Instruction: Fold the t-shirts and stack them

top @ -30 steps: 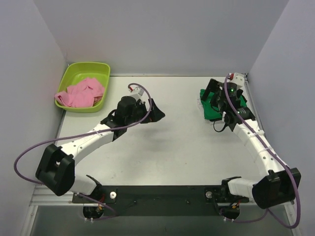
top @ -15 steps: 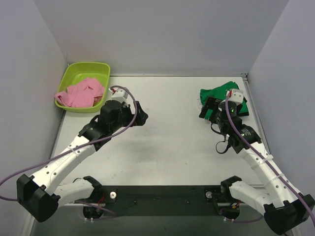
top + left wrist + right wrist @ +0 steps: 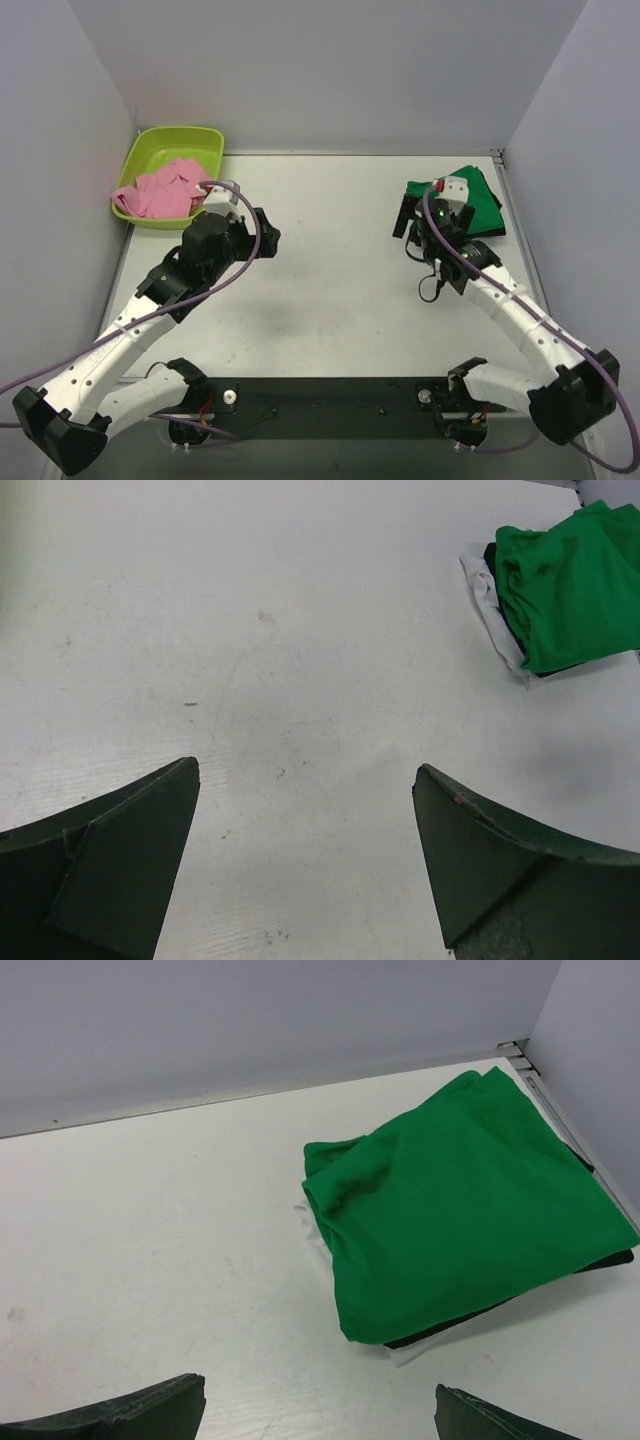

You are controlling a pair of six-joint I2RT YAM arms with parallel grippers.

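Observation:
A folded bright green t-shirt [image 3: 478,192] lies at the far right of the table on top of a black t-shirt, whose edge shows under it in the right wrist view [image 3: 470,1326]. A white layer [image 3: 312,1228] pokes out beneath. The pink t-shirt [image 3: 165,188] lies crumpled in the lime-green tub [image 3: 150,145] at the far left. My right gripper [image 3: 408,228] is open and empty just left of the green stack [image 3: 460,1210], with the gripper [image 3: 320,1386] short of it. My left gripper [image 3: 262,235] is open and empty over bare table [image 3: 306,767]; the stack [image 3: 575,585] shows far off.
Grey walls close in the table at the left, back and right. A metal rail [image 3: 500,160] runs along the right edge beside the stack. Purple cables loop off both arms [image 3: 60,320].
My left gripper has drawn back to the left, toward the tub side. My right gripper has come off the green shirt and moved left, leaving the stack uncovered.

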